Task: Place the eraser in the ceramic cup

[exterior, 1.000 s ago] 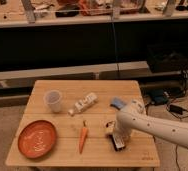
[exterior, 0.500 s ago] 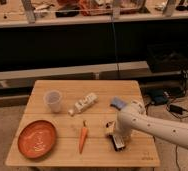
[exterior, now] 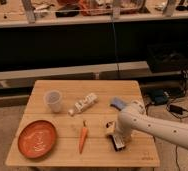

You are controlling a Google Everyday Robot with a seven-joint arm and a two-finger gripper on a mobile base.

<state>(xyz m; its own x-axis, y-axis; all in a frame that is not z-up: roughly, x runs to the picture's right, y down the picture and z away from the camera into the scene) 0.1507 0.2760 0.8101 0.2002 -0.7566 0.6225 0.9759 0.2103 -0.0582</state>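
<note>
One camera view covers the scene. It is set high on the near side of the table (exterior: 103, 88) and looks down and forward at an angle, taking in the whole tabletop at medium range. The gripper (exterior: 115, 135) hangs lower right of centre; the back shelf (exterior: 87, 21) lies far beyond it.

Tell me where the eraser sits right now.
In the camera view the eraser lies near the front edge of the table, right of the carrot, with the gripper right over it.
</note>
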